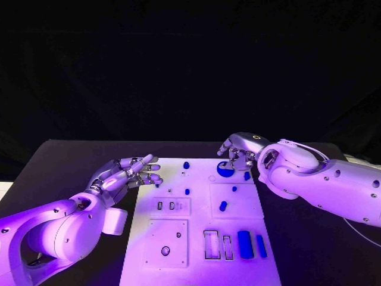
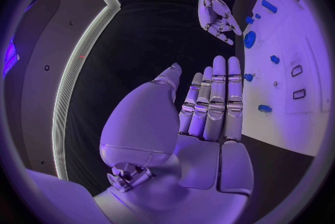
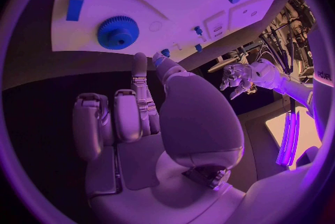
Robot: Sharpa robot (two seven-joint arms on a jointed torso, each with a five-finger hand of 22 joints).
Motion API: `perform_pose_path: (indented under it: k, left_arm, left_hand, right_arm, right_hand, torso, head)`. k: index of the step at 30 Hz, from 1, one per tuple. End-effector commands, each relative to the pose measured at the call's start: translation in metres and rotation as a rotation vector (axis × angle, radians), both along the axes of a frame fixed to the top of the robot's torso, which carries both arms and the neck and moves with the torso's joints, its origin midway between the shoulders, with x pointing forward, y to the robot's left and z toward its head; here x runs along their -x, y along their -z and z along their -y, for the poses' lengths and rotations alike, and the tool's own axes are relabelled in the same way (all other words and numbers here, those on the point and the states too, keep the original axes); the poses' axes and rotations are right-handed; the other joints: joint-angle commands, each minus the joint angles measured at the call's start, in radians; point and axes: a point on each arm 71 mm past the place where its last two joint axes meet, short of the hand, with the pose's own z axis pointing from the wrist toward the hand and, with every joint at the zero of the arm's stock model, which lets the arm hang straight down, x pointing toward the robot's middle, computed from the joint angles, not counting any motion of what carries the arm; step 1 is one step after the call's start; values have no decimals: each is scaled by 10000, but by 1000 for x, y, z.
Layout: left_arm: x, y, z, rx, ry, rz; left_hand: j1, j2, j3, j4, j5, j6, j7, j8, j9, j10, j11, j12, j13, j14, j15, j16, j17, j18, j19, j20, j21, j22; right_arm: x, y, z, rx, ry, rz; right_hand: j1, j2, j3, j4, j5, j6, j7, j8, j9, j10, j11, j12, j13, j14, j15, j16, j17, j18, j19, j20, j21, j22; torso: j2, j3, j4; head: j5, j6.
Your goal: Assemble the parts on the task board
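Reaching: right hand (image 1: 239, 154) hovers at the far right corner of the task board (image 1: 147, 238), just over the blue gear (image 1: 225, 170).
Step in hand: approach to the gear, by my reading; nothing lifted yet.
Right hand state: fingers curled downward, holding nothing as far as I can tell; the right wrist view shows the gear clear of its fingertips.
Left hand (image 1: 126, 174): released, fingers straight and apart, above the board's left edge.
Other parts: blue bar (image 1: 244, 243) and slim bar (image 1: 261, 245) lie at the near right; small peg (image 1: 223, 206) mid-board.
Next move calls for: lowering onto the gear and closing round its rim.
Counter (image 1: 62, 164): black, carries the board.
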Motion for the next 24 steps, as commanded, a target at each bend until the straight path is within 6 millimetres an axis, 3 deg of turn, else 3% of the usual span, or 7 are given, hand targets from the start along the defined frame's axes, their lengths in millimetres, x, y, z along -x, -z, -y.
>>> perform_pose_path:
  k: [1,4,12,24]
  left_arm:
    - [0,-1,3,132,237,69]
    - [0,-1,3,137,252,63]
    - [-1,-1,2,128,237,58]
    - [-1,0,3,127,247,47]
  left_hand:
    - [111,15,-13,-66,-27,-16,71,-40,-6,-27,25,-35,7,1,48,-69,18,100,73,19,26,-12]
    - [111,15,-13,-66,-27,-16,71,-40,-6,-27,25,-35,7,1,48,-69,18,100,73,19,26,-12]
    - [111,15,-13,-66,-27,-16,71,-40,-6,-27,25,-35,7,1,48,-69,18,100,73,19,26,-12]
    - [111,15,-13,-66,-27,-16,71,-40,-6,-27,25,-35,7,1,48,-69,18,100,73,19,26,-12]
  right_arm:
    - [-1,6,8,54,638,-972]
    - [-2,8,14,184,853,-1156]
    - [-6,13,18,494,1113,-1466]
    - [-15,21,15,722,1174,-1790]
  right_hand:
    - [12,-32,-346,202,77,-166,25,-75,-27,-168,38,876,1068,499,-9,411,621,-217,131,7,102,843]
    - [225,57,-845,550,173,-264,69,-50,-12,-632,78,2900,3564,503,47,707,1053,-242,195,71,168,986]
    - [605,155,-1419,1066,246,-367,140,-39,1,-418,165,6018,7074,588,125,1155,1819,-286,330,149,267,1224]
    - [772,272,-1632,1269,520,-249,152,18,23,0,191,7881,8983,660,159,1433,2337,-337,491,184,369,1469]
  torso:
    - [-34,18,-71]
    - [-40,13,-65]
    - [-27,5,-42]
    - [-32,2,-17]
  head:
    - [21,13]
    - [10,-9]
    - [-7,-9]
    - [-10,-51]
